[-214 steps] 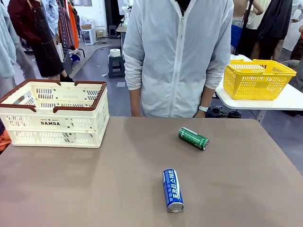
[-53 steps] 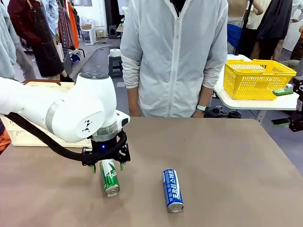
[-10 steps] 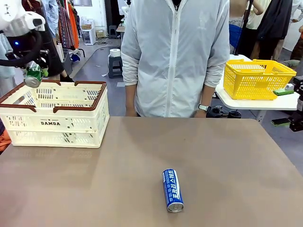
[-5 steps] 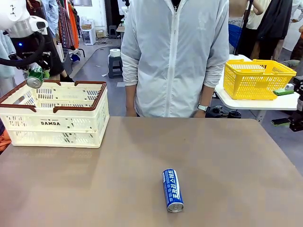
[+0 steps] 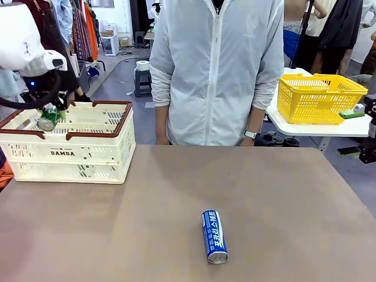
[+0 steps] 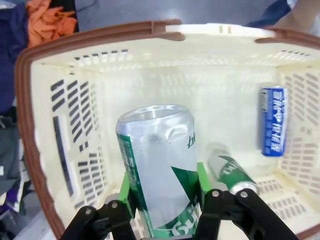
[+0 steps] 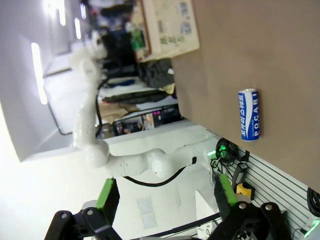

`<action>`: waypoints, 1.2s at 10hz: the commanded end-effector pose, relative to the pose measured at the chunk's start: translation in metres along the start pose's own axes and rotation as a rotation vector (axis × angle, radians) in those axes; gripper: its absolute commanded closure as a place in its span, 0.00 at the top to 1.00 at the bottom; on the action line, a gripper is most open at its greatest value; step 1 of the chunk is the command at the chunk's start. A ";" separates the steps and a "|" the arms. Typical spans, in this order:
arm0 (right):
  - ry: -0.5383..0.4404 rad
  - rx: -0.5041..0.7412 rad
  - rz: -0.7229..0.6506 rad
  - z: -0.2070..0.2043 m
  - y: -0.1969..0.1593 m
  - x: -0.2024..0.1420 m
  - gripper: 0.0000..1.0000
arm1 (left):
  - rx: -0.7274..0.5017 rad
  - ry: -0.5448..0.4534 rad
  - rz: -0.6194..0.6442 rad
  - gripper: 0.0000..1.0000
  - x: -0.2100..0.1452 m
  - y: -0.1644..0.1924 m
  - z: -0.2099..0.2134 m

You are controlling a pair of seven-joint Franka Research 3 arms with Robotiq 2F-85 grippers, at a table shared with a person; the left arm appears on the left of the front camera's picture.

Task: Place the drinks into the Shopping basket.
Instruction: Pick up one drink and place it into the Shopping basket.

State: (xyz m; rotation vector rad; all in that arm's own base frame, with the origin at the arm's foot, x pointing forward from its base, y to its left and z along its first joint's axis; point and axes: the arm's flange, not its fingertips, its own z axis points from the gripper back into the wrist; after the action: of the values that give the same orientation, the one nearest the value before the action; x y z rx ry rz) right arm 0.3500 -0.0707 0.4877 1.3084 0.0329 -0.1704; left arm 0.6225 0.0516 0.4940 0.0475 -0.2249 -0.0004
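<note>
Your left gripper (image 6: 165, 202) has its fingers (image 6: 125, 192) clamped on a green can (image 6: 160, 170), green pads pressed to either side of the body. The can is slim, with a silver end facing the wrist camera and white lettering on green; only a fragment of the print shows, and you cannot read it. In the front view this green can (image 5: 48, 119) hangs tilted just inside the rim at the left end of the Shopping basket (image 5: 88, 154), a cream slotted crate with a dark brown rim and black "DAMDA" on its side.

On the crate floor, in the left wrist view, lie a second green can (image 6: 231, 175) and a blue can (image 6: 273, 121) with white lettering, apart from each other.

Your right gripper (image 7: 162, 195) has its fingers spread wide, gripping nothing. Beyond it, another blue can (image 7: 248, 114) lies on the brown surface (image 7: 270, 55), reading "POCARI". In the front view that can (image 5: 214, 236) lies on its side near the middle of the surface (image 5: 282, 205), well apart from the crate.
</note>
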 end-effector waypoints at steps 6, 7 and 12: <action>0.008 -0.009 -0.007 0.002 0.003 -0.001 1.00 | -0.046 0.138 -0.096 0.00 -0.009 0.024 -0.116; 0.008 -0.009 -0.007 0.002 0.003 -0.001 1.00 | -0.044 0.151 -0.095 0.00 -0.008 0.024 -0.124; 0.008 -0.009 -0.007 0.002 0.003 -0.001 1.00 | -0.054 0.153 -0.098 1.00 -0.004 0.013 -0.120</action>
State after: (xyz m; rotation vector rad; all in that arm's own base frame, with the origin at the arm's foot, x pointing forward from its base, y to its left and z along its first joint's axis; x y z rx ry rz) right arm 0.3500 -0.0707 0.4877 1.3085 0.0330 -0.1703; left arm 0.6466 0.0697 0.3752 0.0291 -0.0731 -0.0900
